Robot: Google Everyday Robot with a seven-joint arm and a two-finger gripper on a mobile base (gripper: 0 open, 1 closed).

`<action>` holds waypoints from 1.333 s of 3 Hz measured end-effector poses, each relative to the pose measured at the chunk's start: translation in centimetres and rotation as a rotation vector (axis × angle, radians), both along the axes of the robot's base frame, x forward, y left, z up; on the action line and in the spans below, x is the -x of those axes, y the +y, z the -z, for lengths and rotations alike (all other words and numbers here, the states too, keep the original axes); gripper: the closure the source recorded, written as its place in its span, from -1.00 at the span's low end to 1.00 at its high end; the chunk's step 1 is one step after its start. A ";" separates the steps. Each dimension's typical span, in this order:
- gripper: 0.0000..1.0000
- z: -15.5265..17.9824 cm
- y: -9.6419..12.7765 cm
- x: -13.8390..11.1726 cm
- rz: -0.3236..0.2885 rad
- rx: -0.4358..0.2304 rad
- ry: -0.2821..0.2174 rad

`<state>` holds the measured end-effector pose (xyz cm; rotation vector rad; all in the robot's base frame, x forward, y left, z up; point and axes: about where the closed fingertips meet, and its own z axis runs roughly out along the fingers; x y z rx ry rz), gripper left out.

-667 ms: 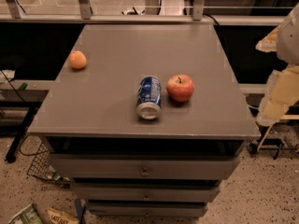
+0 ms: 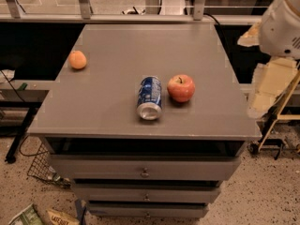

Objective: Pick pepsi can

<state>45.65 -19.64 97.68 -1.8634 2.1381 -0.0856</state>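
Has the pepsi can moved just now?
No. The pepsi can lies where it was, beside the apple near the table's front edge; the end effector hangs beyond its right edge.

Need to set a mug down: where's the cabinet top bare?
Bare: the back strip behind the orange, and the left front beside the can. Crowded where can and apple sit close. The tool hangs beyond the cabinet's right edge.

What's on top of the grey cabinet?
Pepsi can on its side, apple just right of it, orange near the left edge. Gripper is off the right side. Drawers below: contents hidden.
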 end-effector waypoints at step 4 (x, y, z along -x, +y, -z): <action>-1.00 6.3 10.4 -7.1 -0.450 0.137 0.038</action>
